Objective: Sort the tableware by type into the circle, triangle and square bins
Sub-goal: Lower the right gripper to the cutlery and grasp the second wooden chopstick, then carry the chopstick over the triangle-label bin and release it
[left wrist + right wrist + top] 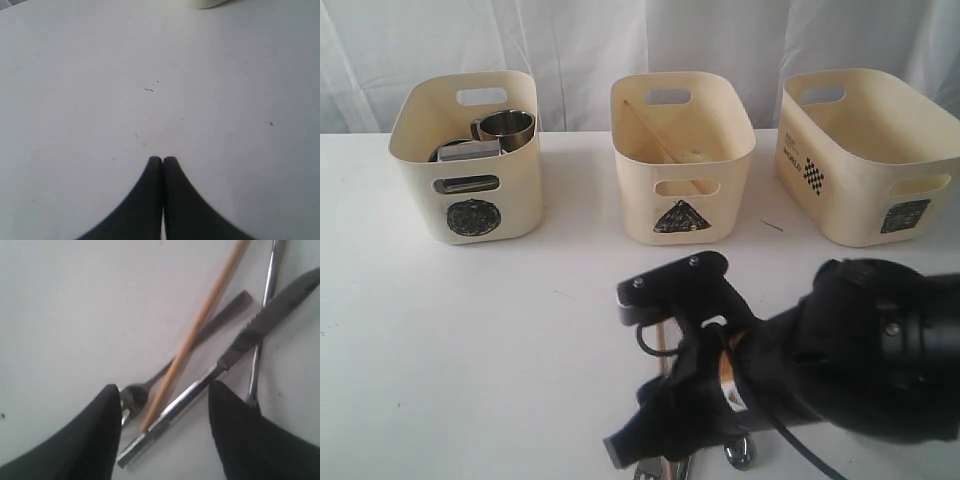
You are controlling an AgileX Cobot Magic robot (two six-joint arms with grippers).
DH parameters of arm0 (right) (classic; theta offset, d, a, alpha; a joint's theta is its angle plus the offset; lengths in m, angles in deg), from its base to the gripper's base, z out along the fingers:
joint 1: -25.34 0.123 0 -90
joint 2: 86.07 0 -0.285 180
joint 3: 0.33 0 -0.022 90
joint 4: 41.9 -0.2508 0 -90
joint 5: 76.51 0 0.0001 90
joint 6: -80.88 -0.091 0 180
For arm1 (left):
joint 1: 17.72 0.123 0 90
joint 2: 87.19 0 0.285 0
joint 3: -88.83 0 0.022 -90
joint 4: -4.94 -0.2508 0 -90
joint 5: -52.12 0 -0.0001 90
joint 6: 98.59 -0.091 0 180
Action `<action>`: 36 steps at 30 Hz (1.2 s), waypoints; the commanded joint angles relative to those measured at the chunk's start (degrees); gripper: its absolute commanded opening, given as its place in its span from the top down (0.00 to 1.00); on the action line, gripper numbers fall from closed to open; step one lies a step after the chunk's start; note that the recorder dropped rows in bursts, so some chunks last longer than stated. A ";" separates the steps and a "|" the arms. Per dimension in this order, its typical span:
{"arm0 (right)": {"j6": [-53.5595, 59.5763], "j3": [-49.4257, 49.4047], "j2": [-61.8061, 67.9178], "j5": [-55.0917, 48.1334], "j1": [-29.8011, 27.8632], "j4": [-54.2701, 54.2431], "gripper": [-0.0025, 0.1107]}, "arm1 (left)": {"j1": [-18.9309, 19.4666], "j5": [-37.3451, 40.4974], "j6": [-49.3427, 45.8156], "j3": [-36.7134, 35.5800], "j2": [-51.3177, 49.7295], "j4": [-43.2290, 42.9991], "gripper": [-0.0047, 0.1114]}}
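Right gripper [165, 390]: jaws wide apart, near side of the table [150, 60], straddling a chopstick [200, 322], knife [175, 412] and fork [230, 310] lying crossed. Left gripper [162, 160]: closed, holding nothing, above the table. Mug [508, 128]: in the far left bin [470, 170].

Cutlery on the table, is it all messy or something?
Yes, a bit. The wooden chopstick lies across the fork, and the knife crosses another thin steel handle. They sit in a jumble on the table, not side by side.
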 commanded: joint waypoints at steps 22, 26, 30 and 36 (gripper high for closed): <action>2.20 25.62 26.49 -17.67 -4.93 -0.75 0.57 | 0.12 0.92 0.13 -0.54 0.22 0.26 0.96; 2.20 25.62 27.37 -16.79 -4.93 -0.75 0.67 | 0.12 0.92 0.13 -0.54 0.22 0.26 0.96; 2.20 25.62 27.61 -14.95 -4.93 -0.75 0.78 | 0.12 0.92 0.13 -0.54 0.22 0.26 0.96; 2.20 25.62 27.61 -11.44 -4.93 -0.75 0.98 | 0.12 0.92 0.13 -0.54 0.22 0.26 0.96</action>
